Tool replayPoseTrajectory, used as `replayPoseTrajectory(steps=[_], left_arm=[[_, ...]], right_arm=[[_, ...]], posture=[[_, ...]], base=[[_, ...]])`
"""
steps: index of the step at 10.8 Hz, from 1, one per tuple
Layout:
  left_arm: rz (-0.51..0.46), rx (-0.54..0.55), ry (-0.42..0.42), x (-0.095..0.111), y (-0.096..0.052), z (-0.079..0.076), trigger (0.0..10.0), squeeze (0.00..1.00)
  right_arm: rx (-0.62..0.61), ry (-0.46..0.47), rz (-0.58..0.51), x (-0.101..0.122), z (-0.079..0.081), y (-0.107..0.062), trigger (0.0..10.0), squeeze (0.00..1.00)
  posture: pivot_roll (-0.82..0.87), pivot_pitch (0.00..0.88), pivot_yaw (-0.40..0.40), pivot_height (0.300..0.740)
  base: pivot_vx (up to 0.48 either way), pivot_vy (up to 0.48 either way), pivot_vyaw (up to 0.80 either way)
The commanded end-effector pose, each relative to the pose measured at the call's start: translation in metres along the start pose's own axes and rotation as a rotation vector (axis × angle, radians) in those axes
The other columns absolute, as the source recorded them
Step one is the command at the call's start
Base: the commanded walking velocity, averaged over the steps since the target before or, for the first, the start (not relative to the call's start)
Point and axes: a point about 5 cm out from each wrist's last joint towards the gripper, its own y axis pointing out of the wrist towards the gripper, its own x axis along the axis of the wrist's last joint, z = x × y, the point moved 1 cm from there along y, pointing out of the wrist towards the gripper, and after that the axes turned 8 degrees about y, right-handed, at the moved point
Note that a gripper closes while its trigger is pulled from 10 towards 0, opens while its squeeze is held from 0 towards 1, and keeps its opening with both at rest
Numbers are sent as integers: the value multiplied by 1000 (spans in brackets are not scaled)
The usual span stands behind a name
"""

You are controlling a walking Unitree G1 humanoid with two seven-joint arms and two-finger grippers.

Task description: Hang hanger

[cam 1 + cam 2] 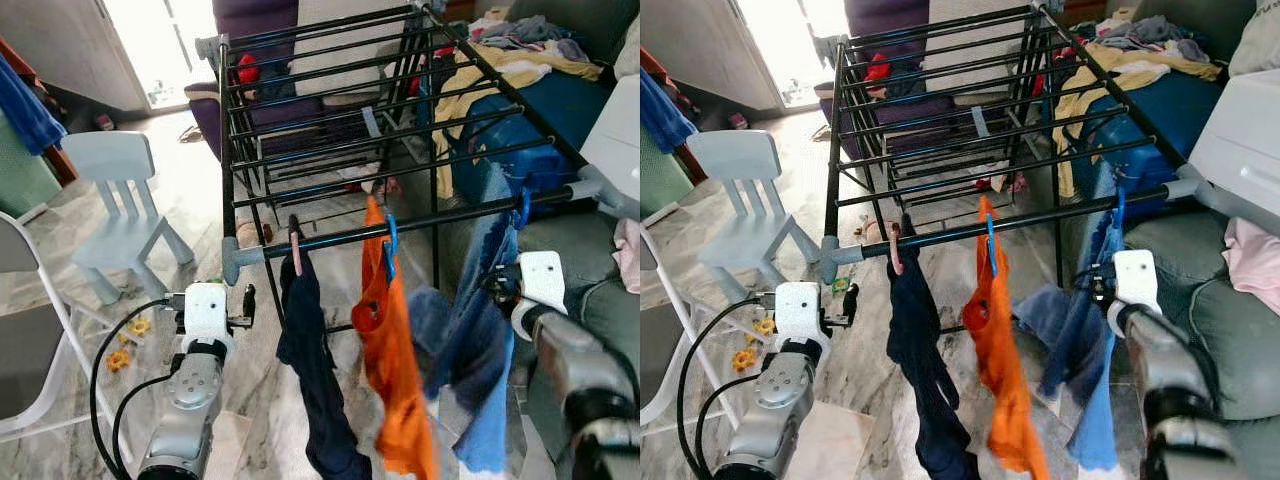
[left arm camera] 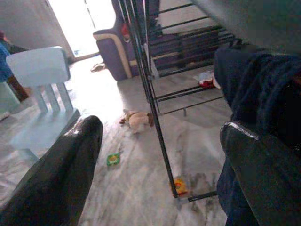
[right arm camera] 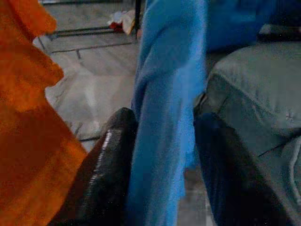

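Right gripper (image 3: 160, 155) is open around the blue garment (image 1: 480, 330) hanging from the rack rail (image 1: 440, 215); withdraw gently so its hook stays seated. Left gripper (image 2: 160, 160) hangs released.

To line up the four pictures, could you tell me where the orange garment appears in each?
Left eye: orange garment hangs centre, below the drying rack's front bar.
Right eye: centre, same bar.
Left wrist: not in it.
Right wrist: beside the blue garment.
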Motion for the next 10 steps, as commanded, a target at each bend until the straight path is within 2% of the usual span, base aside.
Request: replayPoseTrajectory(steps=[1, 4, 6, 8, 10], left_arm=[[-1, 42, 14, -1, 0, 11, 10000, 0], [-7, 76, -4, 0, -1, 11, 10000, 0], [-3, 79, 1, -2, -3, 9, 10000, 0], [-3, 119, 5, -2, -3, 14, 10000, 0], [-4, 154, -3, -2, -4, 19, 10000, 0]], right_arm=[[1, 5, -51, 9, 5, 0, 10000, 1000], [-69, -16, -222, 20, 5, -19, 10000, 1000], [-43, -46, -326, 22, 25, -37, 10000, 1000], [-18, -74, -352, 20, 41, -42, 10000, 1000], [20, -70, -354, 25, 52, -38, 10000, 1000]], posture=[[-133, 0, 127, 740], [-143, 0, 116, 740], [-149, 0, 121, 740], [-132, 0, 102, 740], [-114, 0, 75, 740]], base=[[0, 0, 0], [0, 0, 0], [0, 0, 0], [0, 0, 0], [0, 0, 0]])
